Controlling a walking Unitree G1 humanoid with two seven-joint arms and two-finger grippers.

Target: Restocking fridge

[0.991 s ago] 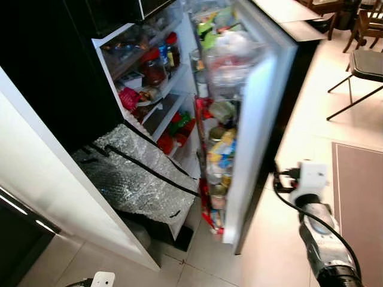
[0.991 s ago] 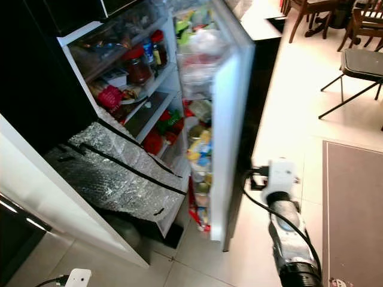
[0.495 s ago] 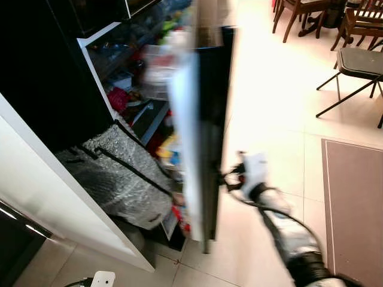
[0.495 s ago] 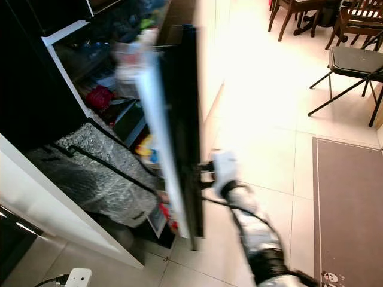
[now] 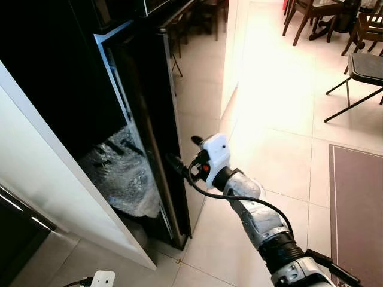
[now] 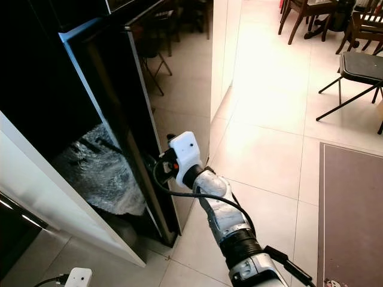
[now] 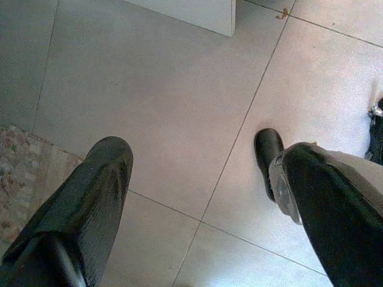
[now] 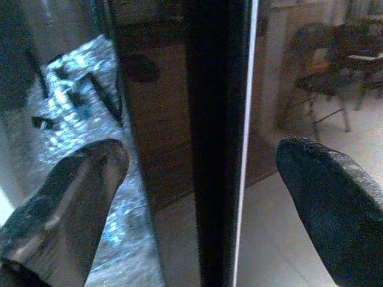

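Fridge door (image 5: pixel 152 119), glossy black, reflecting room, stands left of centre, nearly closed; narrow gap remains. We judge restocking near its end: only closing left. Silver insulated bag (image 5: pixel 122 176) at lower left, in gap, seems likely to block closing. Our right gripper (image 5: pixel 175 164), fingers spread wide, is around door's edge, mid-frame. Left gripper (image 7: pixel 197 197) hangs open over pale floor tiles (image 7: pixel 167 101). Chairs (image 5: pixel 359 66) at upper right.

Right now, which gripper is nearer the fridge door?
Right. The right gripper is at the fridge door, open fingers either side of its edge, beside the silver insulated bag. The left gripper is open, pointing down at the tiled floor, away from the door.
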